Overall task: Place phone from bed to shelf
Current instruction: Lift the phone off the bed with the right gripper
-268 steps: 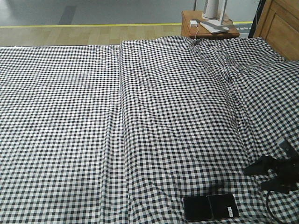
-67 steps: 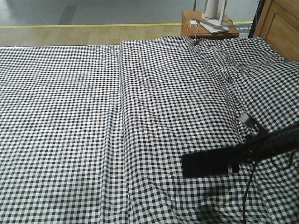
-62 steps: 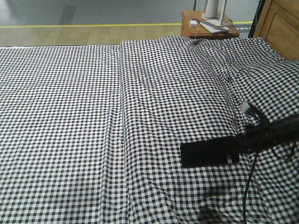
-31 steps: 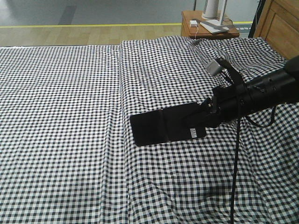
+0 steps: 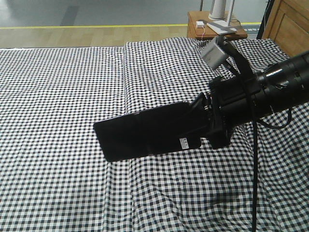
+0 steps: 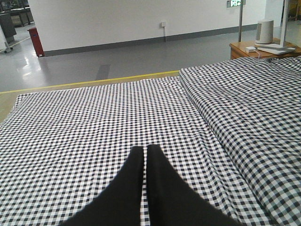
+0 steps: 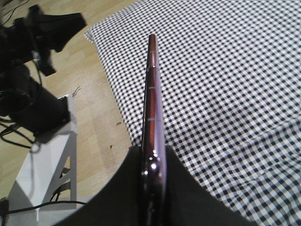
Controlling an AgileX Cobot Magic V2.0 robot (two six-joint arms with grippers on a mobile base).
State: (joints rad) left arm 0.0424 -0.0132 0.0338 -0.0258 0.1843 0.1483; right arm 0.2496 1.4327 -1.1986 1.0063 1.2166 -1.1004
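Observation:
The phone [image 5: 145, 131], a flat black slab with a small white sticker near the gripped end, hangs in the air above the bed [image 5: 63, 96], which wears a black-and-white check sheet. My right gripper [image 5: 203, 130] is shut on its right end, with the slab pointing left. The right wrist view shows the phone [image 7: 153, 94] edge-on, pinkish rim up, clamped between my right gripper [image 7: 152, 157] fingers. My left gripper [image 6: 145, 153] hovers over the bed [image 6: 84, 122], jaws shut and holding nothing. The shelf is beyond the bed's far right corner.
The small wooden shelf [image 5: 193, 29] with a white lamp base and charger stands beyond the bed's far right corner. The wooden headboard [image 5: 289, 24] rises at the right. Wood floor [image 7: 108, 122] and a white stand [image 7: 47, 174] with black equipment lie beside the bed's edge.
My right gripper has lifted the phone off the bed's near right corner and carried it up and to the left. The left gripper's earlier state is not shown.

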